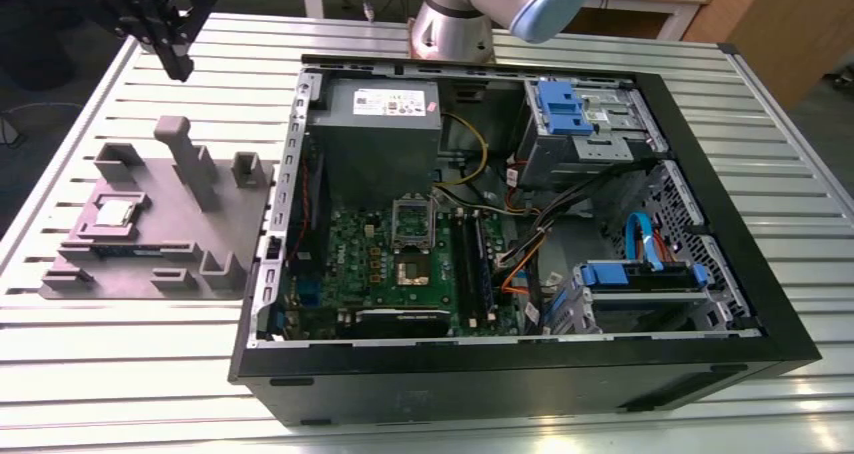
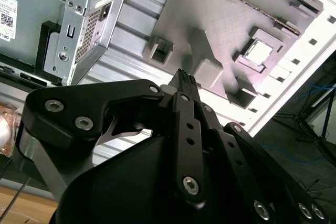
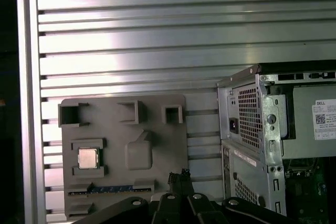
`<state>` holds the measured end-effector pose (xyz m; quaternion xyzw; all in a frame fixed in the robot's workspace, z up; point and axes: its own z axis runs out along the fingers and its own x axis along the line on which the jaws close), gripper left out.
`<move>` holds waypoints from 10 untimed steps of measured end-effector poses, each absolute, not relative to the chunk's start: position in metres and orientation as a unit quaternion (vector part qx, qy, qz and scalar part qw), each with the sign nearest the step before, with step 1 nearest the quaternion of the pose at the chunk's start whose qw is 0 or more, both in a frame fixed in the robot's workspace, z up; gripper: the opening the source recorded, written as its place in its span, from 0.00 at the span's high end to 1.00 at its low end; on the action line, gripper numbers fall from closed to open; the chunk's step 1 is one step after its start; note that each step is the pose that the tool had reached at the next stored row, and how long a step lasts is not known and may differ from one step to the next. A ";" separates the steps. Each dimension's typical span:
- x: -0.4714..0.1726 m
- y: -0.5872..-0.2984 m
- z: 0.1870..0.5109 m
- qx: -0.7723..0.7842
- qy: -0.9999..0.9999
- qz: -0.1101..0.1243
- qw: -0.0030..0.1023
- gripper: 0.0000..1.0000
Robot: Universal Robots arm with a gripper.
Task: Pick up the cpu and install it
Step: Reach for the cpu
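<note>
Tool (image 1: 178,71) empty, well apart from cpu (image 1: 115,212).

In the exterior view the arm (image 1: 454,29) is running out past the picture's edge; in the second wrist view the gripper (image 2: 184,76) is hiding part of the grey tray (image 2: 231,22); in the first wrist view the computer case (image 3: 247,129) is being cropped.

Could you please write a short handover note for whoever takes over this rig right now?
Gripper: shut, holding nothing, hanging above the table near the grey holder, not touching it.
Cpu: lying flat in its recess on the holder, beside the open computer case.
Done: nothing that shows yet.
Left: the pick-up and the install; the cpu is not in the case.
</note>
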<state>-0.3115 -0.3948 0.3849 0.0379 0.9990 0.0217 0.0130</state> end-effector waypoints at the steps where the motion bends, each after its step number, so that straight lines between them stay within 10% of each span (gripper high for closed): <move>1: -0.312 -0.395 0.385 0.038 0.999 0.022 0.013 0.90; 10: -0.317 -0.395 0.384 0.038 0.999 0.022 0.013 0.90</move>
